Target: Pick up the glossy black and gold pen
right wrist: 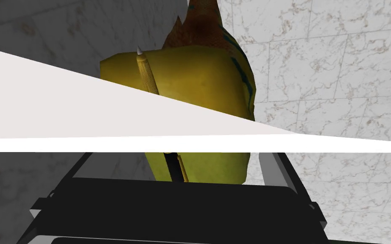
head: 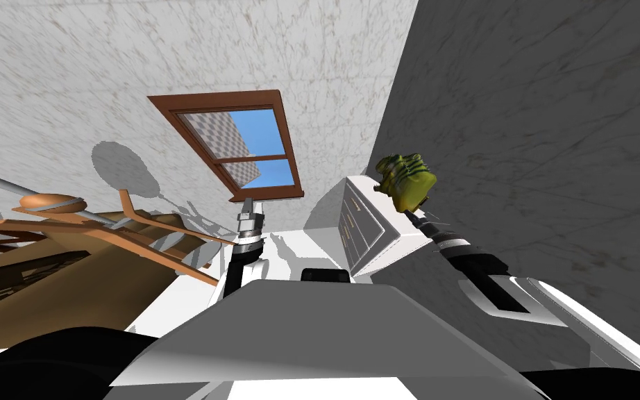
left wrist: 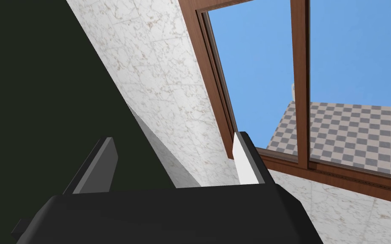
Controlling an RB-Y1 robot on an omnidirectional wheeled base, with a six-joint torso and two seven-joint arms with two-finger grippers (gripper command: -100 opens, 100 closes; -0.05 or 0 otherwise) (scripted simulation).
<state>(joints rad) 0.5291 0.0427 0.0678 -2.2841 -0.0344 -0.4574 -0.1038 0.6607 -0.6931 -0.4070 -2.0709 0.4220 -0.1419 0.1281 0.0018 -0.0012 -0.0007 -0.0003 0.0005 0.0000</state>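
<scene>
- Gold at its textured tip and glossy black along the barrel, with a small silver point and a gold clip, the thin pen lies flat against a lumpy yellow-green object with dark stripes. Its tip points away from the right gripper.
- A white flat band crosses the right wrist view and hides the middle of the pen, so I see the pen in 2 pieces. I cannot tell what this band belongs to.
- The 2 fingers of the right gripper stand wide apart, 1 on each side of the yellow-green object, and they press on nothing. I judge that they are held wide so that the barrel can come between them before they close.
- The gripper looks along the length of the pen. In my judgement this is so that the closing fingers meet the barrel across its width.
- In the head view the right arm reaches to the yellow-green object, which sits at the far corner of a white box-shaped unit with a lined panel, near the grey wall.
- Because the pen lies so close on the object, the fingers may catch the object as well.
- The left gripper is raised in front of the chest, with its 2 fingers apart and holding nothing. I judge that this arm has no part in the grasp.
</scene>
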